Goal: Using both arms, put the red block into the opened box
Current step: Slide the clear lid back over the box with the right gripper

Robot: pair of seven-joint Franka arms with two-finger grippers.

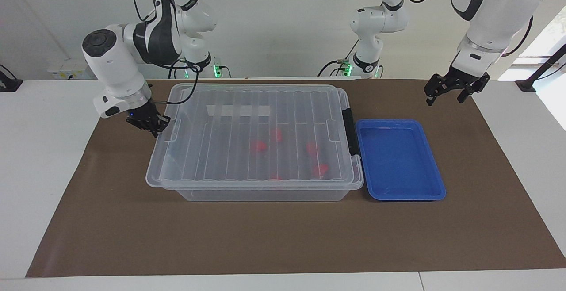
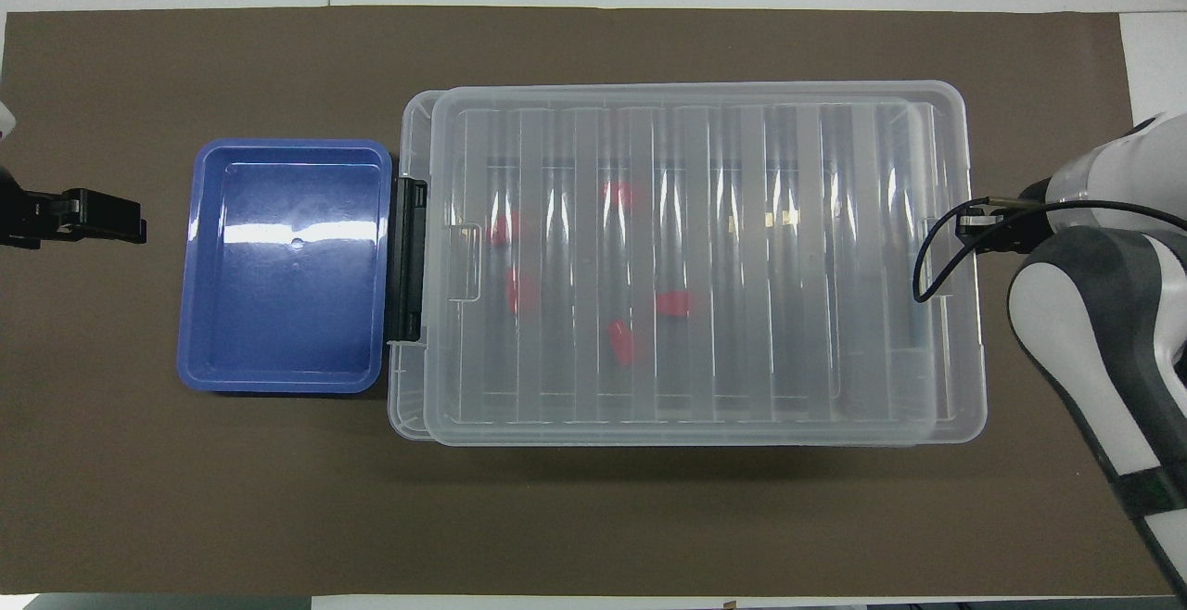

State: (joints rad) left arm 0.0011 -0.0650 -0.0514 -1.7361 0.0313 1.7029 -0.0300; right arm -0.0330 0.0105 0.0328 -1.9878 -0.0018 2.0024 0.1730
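Two big items first: I see the large clear plastic storage box (image 1: 261, 191) with its ribbed clear lid (image 1: 247, 140) lying almost square over it, and the shallow blue tray (image 1: 435, 180) just beside its black latch (image 1: 349, 132). My right gripper (image 1: 152, 125) is clenched at the lid's edge; my left gripper (image 1: 449, 92) waits spread over the mat. Five small red blocks (image 2: 675, 303) lie inside the box.

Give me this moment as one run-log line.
right gripper: shut on lid edge | lid: almost covering box | red blocks: inside box | left gripper: open, waiting beside blue tray
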